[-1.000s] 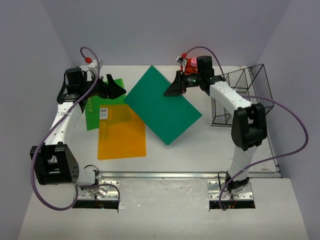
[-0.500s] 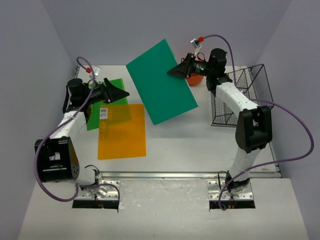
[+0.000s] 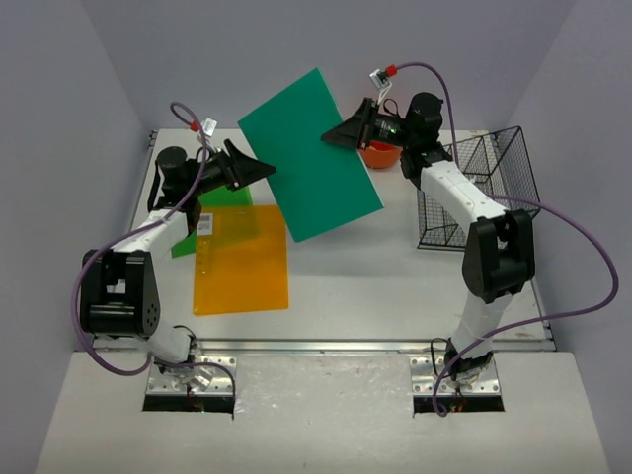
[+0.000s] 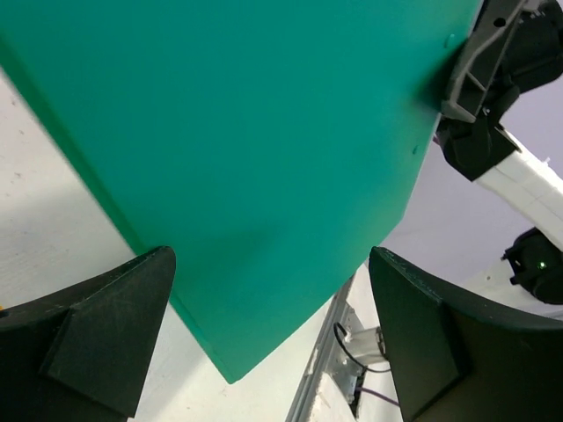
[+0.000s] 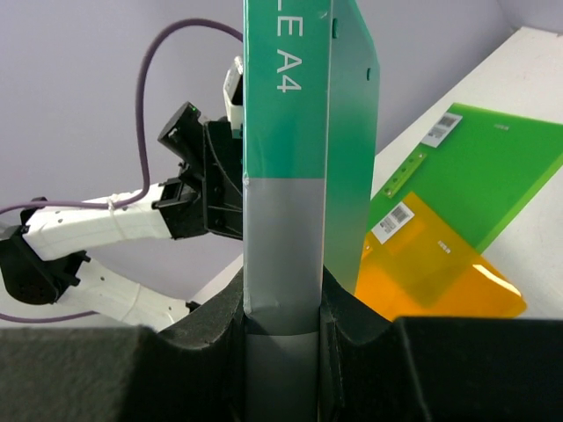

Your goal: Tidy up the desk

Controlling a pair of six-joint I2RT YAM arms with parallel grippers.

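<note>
So the right tool (image 5: 281,308) had the teal folder (image 3: 306,148) pinched by one edge, tilted up in the air over the far middle of the surface (image 3: 395,286), which lay below both arms. The left tool (image 3: 255,170) was spread wide just beside the folder's left edge, holding nothing. We figured a one-edge grip could let it swing or slip. A mistimed handoff would drop it onto the orange folder (image 3: 242,262) at the left.

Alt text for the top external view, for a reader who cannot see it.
The right gripper holds a dark green folder tilted above the desk; the left gripper, open, points at it. An orange folder overlaps a light green folder.
</note>
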